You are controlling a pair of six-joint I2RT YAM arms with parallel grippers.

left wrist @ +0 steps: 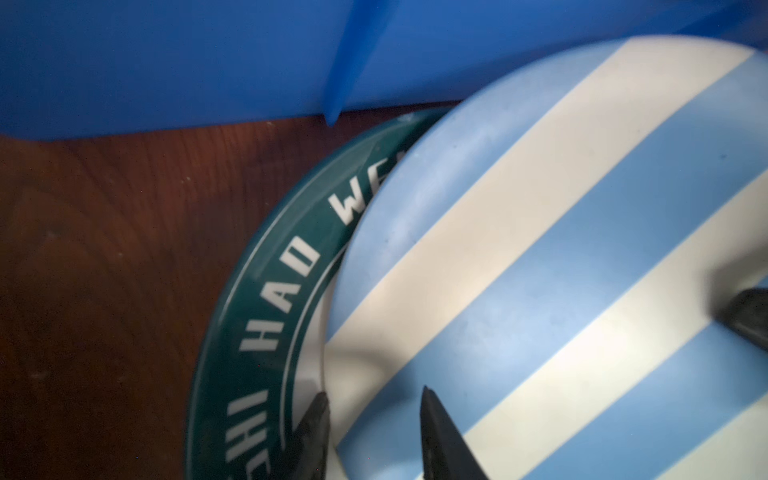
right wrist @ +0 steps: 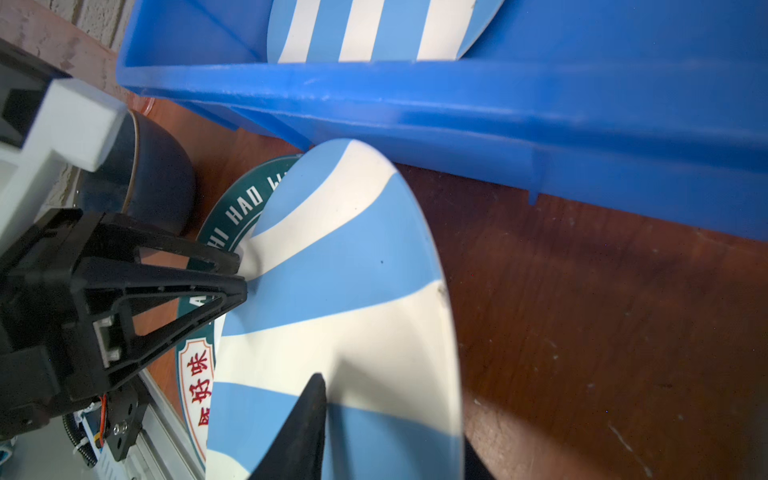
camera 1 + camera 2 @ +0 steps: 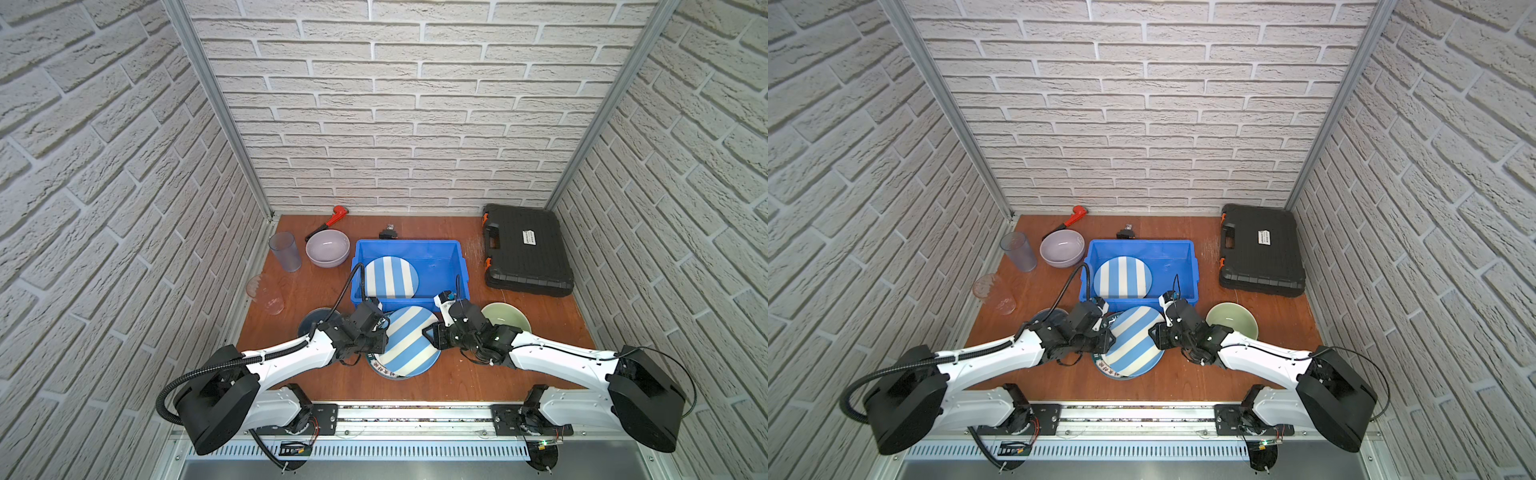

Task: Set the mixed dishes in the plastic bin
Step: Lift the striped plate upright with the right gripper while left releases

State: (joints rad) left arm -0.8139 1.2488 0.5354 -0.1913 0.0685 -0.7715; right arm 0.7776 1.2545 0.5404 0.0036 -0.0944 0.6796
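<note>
- Item in hand: near striped plate (image 3: pixel 409 343), lying on the teal-rimmed lettered plate (image 3: pixel 384 370) but set off to the right and far of it. It sits at the near middle of the table.
- Destination: plastic bin (image 3: pixel 440 266), directly far of that plate. The plate's far rim lies close under the bin's near wall. A second striped plate (image 3: pixel 390 277) already lies inside, on the left of the floor.
- Deciding relation: the plate lies between the two grippers, one at each side rim, so neither arm is nearer. Being round, it has no long axis; its stripes run on a slant. By my judgement the lift must clear the bin's near wall and then go far.
- Left gripper (image 3: pixel 384 325): at the plate's left rim. The right wrist view shows its fingers (image 2: pixel 239 266) still part open at that rim, so it is not clamped yet.
- Right gripper (image 3: pixel 425 331): at the right rim, one finger over the top face and the other only partly seen beneath. I cannot tell whether it is clamped.
- Hidden or unclear: most of the lettered plate; whether the striped plate rests on it or is raised; the dark blue bowl (image 3: pixel 316 322), partly behind the left arm.
</note>
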